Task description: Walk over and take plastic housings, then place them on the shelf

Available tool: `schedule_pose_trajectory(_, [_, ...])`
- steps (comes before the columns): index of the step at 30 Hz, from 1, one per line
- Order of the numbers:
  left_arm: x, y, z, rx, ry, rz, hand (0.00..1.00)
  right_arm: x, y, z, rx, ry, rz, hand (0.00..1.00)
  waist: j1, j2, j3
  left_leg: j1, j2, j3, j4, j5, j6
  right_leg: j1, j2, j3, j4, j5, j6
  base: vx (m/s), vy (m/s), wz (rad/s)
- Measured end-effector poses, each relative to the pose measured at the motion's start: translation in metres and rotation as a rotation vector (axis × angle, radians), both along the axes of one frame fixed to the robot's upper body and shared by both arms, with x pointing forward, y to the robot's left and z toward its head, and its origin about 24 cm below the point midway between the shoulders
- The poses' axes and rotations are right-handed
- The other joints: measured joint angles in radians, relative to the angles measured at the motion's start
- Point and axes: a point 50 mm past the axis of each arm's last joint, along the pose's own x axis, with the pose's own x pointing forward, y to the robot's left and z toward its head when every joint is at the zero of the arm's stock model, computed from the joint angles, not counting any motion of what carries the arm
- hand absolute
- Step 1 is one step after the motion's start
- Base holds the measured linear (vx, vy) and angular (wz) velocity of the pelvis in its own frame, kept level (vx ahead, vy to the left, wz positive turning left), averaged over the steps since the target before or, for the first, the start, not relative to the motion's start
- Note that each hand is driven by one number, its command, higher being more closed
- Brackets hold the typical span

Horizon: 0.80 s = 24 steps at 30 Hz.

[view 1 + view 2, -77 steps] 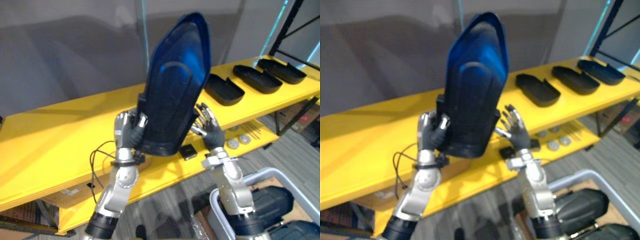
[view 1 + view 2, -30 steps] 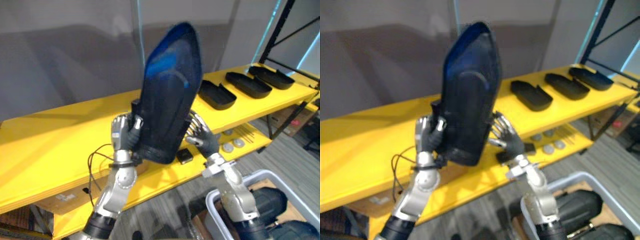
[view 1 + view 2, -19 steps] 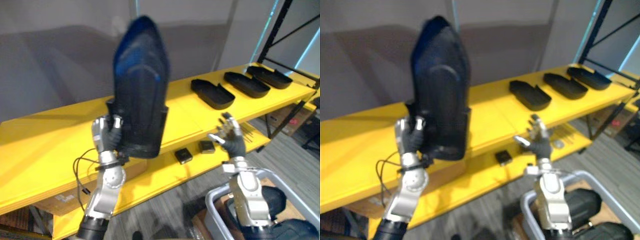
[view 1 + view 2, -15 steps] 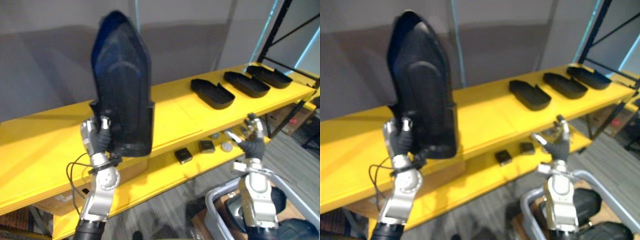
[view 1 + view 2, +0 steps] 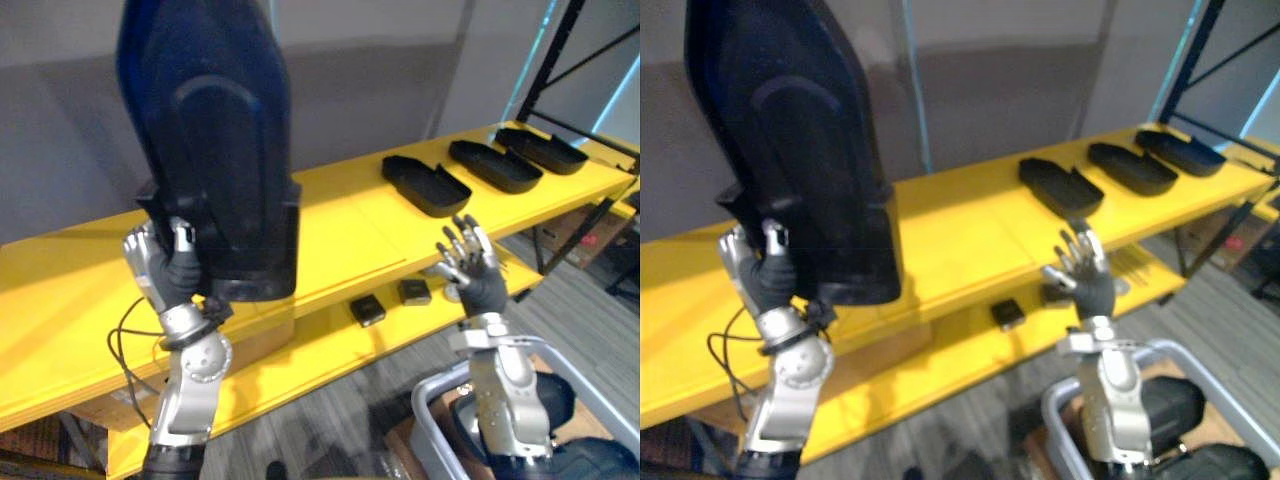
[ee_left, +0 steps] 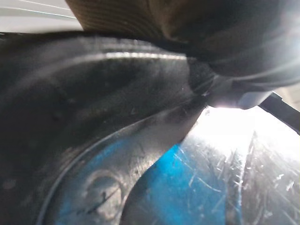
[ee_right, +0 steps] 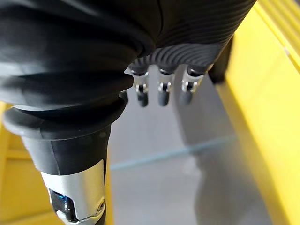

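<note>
Long yellow shelf board [image 5: 350,230] runs across in front of you, bare along its middle and left stretch. The large dark blue-black plastic housing [image 5: 215,150] is above that left stretch, upright with its pointed end up and not touching the board. Your left hand [image 5: 160,272] has its fingers clenched round the housing's left side edge, near its lower end. It is likely carried tall to pass above the shelf's front lip. A grey plastic bin [image 5: 430,395] sits below the shelf's right part. Three black tray-shaped housings [image 5: 425,186] lie in a row on the shelf's right end, so set yours down clear of them. Your right hand [image 5: 468,268] hangs before the shelf's front edge, fingers released and spread, holding nothing. Small black blocks [image 5: 367,310] rest on the level beneath the shelf, not in your way.
</note>
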Motion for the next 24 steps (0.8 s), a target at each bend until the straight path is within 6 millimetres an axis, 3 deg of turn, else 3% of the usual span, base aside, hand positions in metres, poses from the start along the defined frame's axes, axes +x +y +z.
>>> schedule_pose_trajectory(16, [0.004,-0.045,-0.001,0.075,0.021,-0.193,1.00,0.004,0.051,0.003,0.021,0.001,0.253,0.00,0.003,-0.001,0.014,0.000,-0.004,-0.005,0.000,0.002,0.002,0.000,-0.004,-0.004,0.005,0.003,0.002,0.00,0.000,0.00])
schedule_pose_trajectory(24, [0.009,-0.051,0.002,0.091,0.020,-0.200,1.00,0.005,0.059,0.006,0.020,-0.005,0.276,0.00,0.002,-0.002,0.013,0.002,-0.004,-0.007,0.000,0.002,0.002,-0.001,-0.004,-0.005,0.009,-0.002,-0.005,0.00,0.000,0.00])
